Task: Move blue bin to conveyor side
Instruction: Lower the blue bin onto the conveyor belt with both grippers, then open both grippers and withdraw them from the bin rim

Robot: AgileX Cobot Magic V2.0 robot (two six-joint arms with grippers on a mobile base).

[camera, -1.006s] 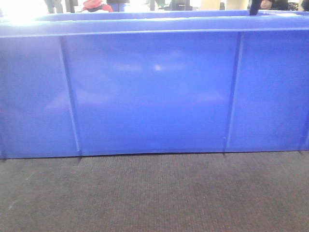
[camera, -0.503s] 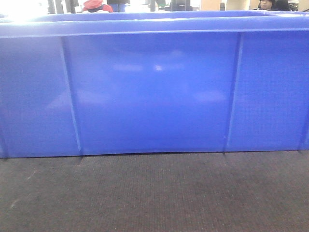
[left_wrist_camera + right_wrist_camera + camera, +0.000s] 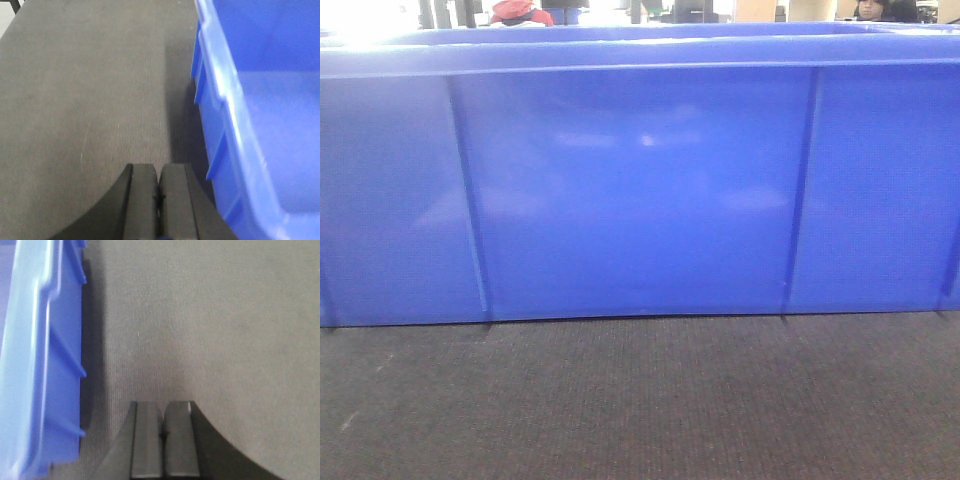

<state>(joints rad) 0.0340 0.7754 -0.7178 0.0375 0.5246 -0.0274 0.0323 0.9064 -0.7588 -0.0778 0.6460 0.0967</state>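
Note:
The blue bin [image 3: 640, 190] stands on the dark woven conveyor belt [image 3: 640, 400] and fills the front view with its long ribbed wall. In the left wrist view the bin's rim and ribbed end wall [image 3: 225, 115] are at the right, its inside bare. My left gripper [image 3: 158, 172] is shut and empty, just left of that wall, above the belt [image 3: 85, 100]. In the right wrist view the bin's other end wall [image 3: 45, 360] is at the left. My right gripper [image 3: 163, 409] is shut and empty, to the right of it, above the belt [image 3: 210, 325].
Behind the bin, people show above its rim, one in a red cap [image 3: 518, 10] and one at the far right [image 3: 872, 9]. A dark frame corner [image 3: 12, 4] shows past the belt's far left edge.
None on the bin or the belt. The person at the back right has shifted slightly.

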